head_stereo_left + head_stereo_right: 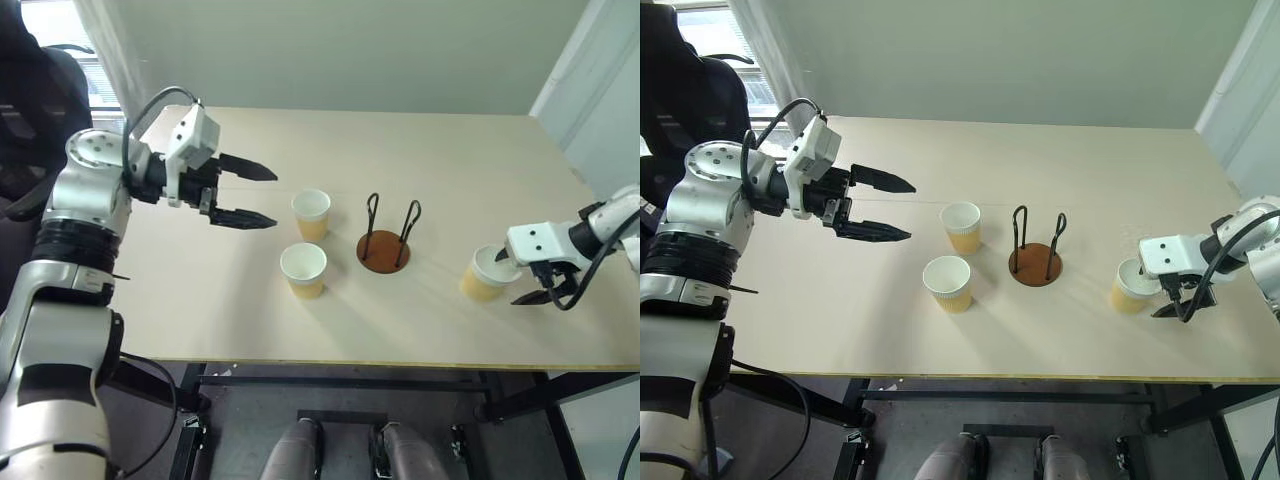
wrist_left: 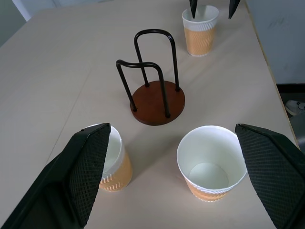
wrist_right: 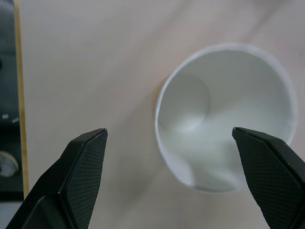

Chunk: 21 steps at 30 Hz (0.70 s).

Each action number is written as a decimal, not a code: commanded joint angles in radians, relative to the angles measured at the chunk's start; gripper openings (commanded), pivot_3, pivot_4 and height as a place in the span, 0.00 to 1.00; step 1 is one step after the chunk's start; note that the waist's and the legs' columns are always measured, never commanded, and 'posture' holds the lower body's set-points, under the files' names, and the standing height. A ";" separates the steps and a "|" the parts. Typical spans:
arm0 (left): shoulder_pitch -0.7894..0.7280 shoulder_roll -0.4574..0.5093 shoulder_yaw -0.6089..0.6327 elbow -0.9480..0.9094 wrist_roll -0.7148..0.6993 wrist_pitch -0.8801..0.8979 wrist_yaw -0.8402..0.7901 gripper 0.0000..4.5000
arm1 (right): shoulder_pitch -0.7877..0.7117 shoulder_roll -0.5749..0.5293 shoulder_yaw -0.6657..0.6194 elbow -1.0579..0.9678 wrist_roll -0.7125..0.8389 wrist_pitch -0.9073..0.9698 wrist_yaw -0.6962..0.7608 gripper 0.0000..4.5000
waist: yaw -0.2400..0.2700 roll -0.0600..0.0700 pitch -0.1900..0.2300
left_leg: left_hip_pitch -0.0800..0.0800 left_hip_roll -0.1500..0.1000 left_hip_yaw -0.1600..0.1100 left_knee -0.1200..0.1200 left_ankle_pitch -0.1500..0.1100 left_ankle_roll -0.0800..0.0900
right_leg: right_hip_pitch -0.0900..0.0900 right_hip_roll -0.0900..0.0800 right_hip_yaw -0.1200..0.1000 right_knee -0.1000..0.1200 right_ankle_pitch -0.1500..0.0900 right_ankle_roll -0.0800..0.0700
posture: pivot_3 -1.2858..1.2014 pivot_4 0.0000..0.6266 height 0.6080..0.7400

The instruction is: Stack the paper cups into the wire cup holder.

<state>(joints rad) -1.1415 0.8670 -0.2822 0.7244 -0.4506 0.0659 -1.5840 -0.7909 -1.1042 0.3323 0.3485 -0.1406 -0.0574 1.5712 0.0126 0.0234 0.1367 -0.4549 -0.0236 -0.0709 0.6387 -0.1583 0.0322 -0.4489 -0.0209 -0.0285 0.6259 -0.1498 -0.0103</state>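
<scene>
Three paper cups stand upright on the table; none is in the wire cup holder yet. One cup sits directly beneath the right gripper, whose jaws are spread wide with one finger over its mouth. Two cups stand just ahead of the left gripper, also spread wide and empty. The holder stands between the two grippers. Judged handling: each cup is light, thin-walled and easily crushed or tipped. Grip across the upper wall below the rolled rim, with light closing force.
</scene>
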 commanded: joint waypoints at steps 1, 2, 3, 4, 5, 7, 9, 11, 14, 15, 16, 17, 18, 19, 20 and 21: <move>-0.015 0.025 0.039 -0.013 -0.016 -0.012 -0.030 1.00 | -0.026 0.011 -0.004 0.022 -0.028 -0.054 -0.009 0.95 | -0.001 0.000 0.000 | 0.000 0.000 0.000 0.000 0.000 0.000 | 0.000 0.000 0.000 0.000 0.000 0.000 | 0.52 0.24 1.00; -0.013 0.028 0.039 -0.014 -0.017 -0.013 -0.030 1.00 | -0.033 0.017 -0.004 0.031 -0.035 -0.066 -0.011 0.87 | -0.001 0.000 0.000 | 0.000 0.000 0.000 0.000 0.000 0.000 | 0.000 0.000 0.000 0.000 0.000 0.000 | 0.52 0.24 1.00; -0.010 0.035 0.033 -0.018 -0.022 -0.009 -0.030 1.00 | -0.039 0.024 -0.005 0.035 -0.037 -0.069 -0.006 0.82 | -0.001 0.000 0.000 | 0.000 0.000 0.000 0.000 0.000 0.000 | 0.000 0.000 0.000 0.000 0.000 0.000 | 0.52 0.24 1.00; -0.007 0.042 0.026 -0.022 -0.025 -0.006 -0.030 1.00 | -0.046 0.031 -0.006 0.039 -0.038 -0.069 -0.001 0.75 | -0.001 0.000 0.000 | 0.000 0.000 0.000 0.000 0.000 0.000 | 0.000 0.000 0.000 0.000 0.000 0.001 | 0.52 0.24 1.00; -0.004 0.050 0.018 -0.023 -0.025 -0.011 -0.030 1.00 | -0.053 0.038 -0.007 0.041 -0.039 -0.071 0.004 0.66 | -0.001 0.000 0.000 | 0.000 0.000 0.000 0.000 0.000 0.000 | 0.000 0.000 0.000 0.000 0.000 0.001 | 0.52 0.24 1.00; -0.001 0.060 0.008 -0.018 -0.023 -0.031 -0.030 1.00 | -0.064 0.045 -0.007 0.045 -0.043 -0.080 0.014 0.50 | -0.002 0.000 0.000 | 0.000 0.000 0.000 0.000 -0.001 0.000 | 0.000 0.000 0.000 0.000 -0.001 0.001 | 0.52 0.24 1.00; -0.002 0.068 -0.001 -0.012 -0.025 -0.048 -0.030 1.00 | -0.072 0.046 -0.007 0.047 -0.044 -0.086 0.027 0.34 | -0.001 0.000 0.000 | 0.000 0.000 0.000 0.000 -0.001 0.000 | 0.000 0.000 0.000 0.000 -0.001 0.000 | 0.52 0.24 1.00; -0.006 0.072 -0.009 -0.005 -0.033 -0.065 -0.030 1.00 | -0.082 0.042 -0.001 0.045 -0.041 -0.095 0.038 0.19 | 0.001 0.000 0.000 | 0.000 0.000 0.000 0.000 -0.001 0.000 | 0.000 0.000 0.000 0.000 -0.001 0.000 | 0.52 0.24 1.00; -0.012 0.077 -0.027 0.010 -0.038 -0.091 -0.030 1.00 | -0.107 0.029 0.021 0.035 -0.027 -0.103 0.043 0.01 | 0.001 0.000 0.000 | -0.001 0.000 0.000 0.000 -0.002 -0.002 | 0.000 0.000 0.000 -0.001 -0.001 0.000 | 0.52 0.24 1.00; -0.014 0.077 -0.032 0.015 -0.039 -0.093 -0.030 1.00 | -0.115 0.026 0.029 0.031 -0.022 -0.105 0.043 0.01 | 0.001 0.000 0.000 | -0.001 0.000 0.000 0.000 -0.005 -0.005 | 0.000 0.000 0.000 -0.001 -0.001 0.000 | 0.52 0.24 1.00; -0.016 0.077 -0.037 0.018 -0.040 -0.095 -0.030 1.00 | -0.123 0.023 0.037 0.026 -0.016 -0.104 0.043 0.01 | 0.000 0.000 0.000 | -0.001 0.000 0.000 0.000 -0.007 -0.010 | 0.000 0.000 0.000 -0.001 -0.001 0.000 | 0.52 0.24 1.00; -0.019 0.077 -0.041 0.022 -0.042 -0.097 -0.030 1.00 | -0.132 0.020 0.045 0.018 -0.008 -0.099 0.043 0.01 | 0.000 0.000 0.000 | -0.001 0.000 0.000 0.000 -0.007 -0.010 | 0.000 0.000 0.000 -0.001 -0.001 0.000 | 0.52 0.24 1.00; -0.022 0.077 -0.045 0.027 -0.043 -0.099 -0.030 1.00 | -0.140 0.017 0.053 0.012 -0.001 -0.095 0.043 0.01 | 0.000 0.000 0.000 | 0.000 0.000 0.000 0.000 -0.007 -0.010 | 0.000 0.000 0.000 -0.001 -0.001 0.000 | 0.52 0.24 1.00; -0.025 0.076 -0.050 0.033 -0.043 -0.102 -0.030 1.00 | -0.152 0.015 0.061 0.007 0.004 -0.093 0.043 0.01 | 0.000 0.000 0.000 | 0.000 0.000 0.000 0.000 -0.007 -0.010 | 0.000 0.000 0.000 0.000 -0.001 0.000 | 0.52 0.24 1.00; -0.028 0.077 -0.054 0.039 -0.042 -0.107 -0.030 1.00 | -0.164 0.014 0.068 0.003 0.008 -0.092 0.043 0.01 | -0.001 0.000 0.000 | 0.000 0.000 0.000 0.000 -0.007 -0.010 | 0.000 0.000 0.000 0.000 -0.001 0.000 | 0.52 0.24 1.00; -0.029 0.078 -0.060 0.044 -0.040 -0.110 -0.030 1.00 | -0.181 0.015 0.074 0.001 0.012 -0.090 0.043 0.01 | -0.001 0.000 0.000 | 0.000 0.000 0.000 0.000 -0.007 -0.010 | 0.000 0.000 0.000 0.000 -0.001 0.000 | 0.52 0.24 1.00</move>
<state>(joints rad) -1.1380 0.9269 -0.3435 0.7620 -0.4764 -0.0240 -1.5840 -0.9327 -1.0691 0.4045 0.3794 -0.1508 -0.1473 1.6096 0.0113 0.0234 0.1367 -0.4551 -0.0237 -0.0712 0.6382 -0.1656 0.0223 -0.4492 -0.0209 -0.0283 0.6254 -0.1511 -0.0108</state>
